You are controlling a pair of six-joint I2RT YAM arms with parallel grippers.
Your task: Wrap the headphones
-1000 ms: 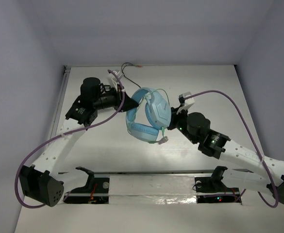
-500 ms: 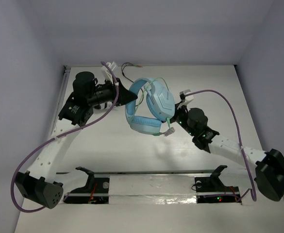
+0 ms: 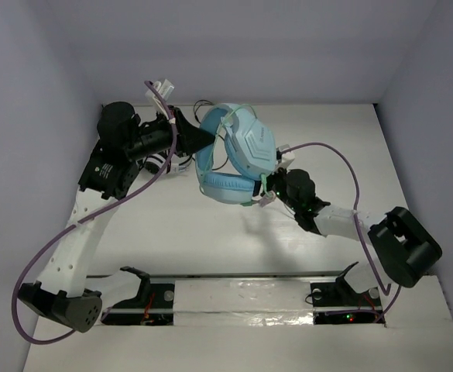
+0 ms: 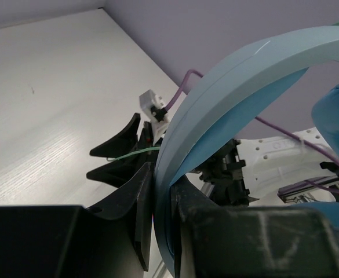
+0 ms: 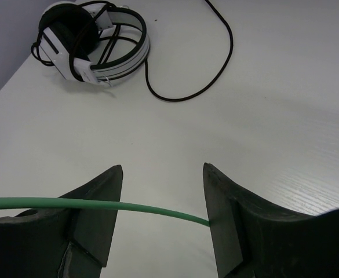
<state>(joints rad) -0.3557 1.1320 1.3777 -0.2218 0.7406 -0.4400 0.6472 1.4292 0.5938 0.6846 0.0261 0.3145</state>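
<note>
Overhead: headphones (image 3: 234,155) held up over the back-centre of the table (image 3: 172,240), with bare surface in front and to the right. Raised left arm has the left gripper (image 3: 203,141) clamped on the headband (image 3: 222,188). Folded right arm puts the right gripper (image 3: 265,191) low beside the earcup (image 3: 251,147).

Left wrist: fingers pinch the headband edge-on, earcups cut off.

Right wrist: jaws apart, pale green cable (image 5: 99,205) crosses the gap. Contact unclear. Far off, the black-and-white headphones (image 5: 91,43) lie near the table edge.

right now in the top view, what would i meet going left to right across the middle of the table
left pincer → light blue headphones → right pincer → right arm's elbow
</note>
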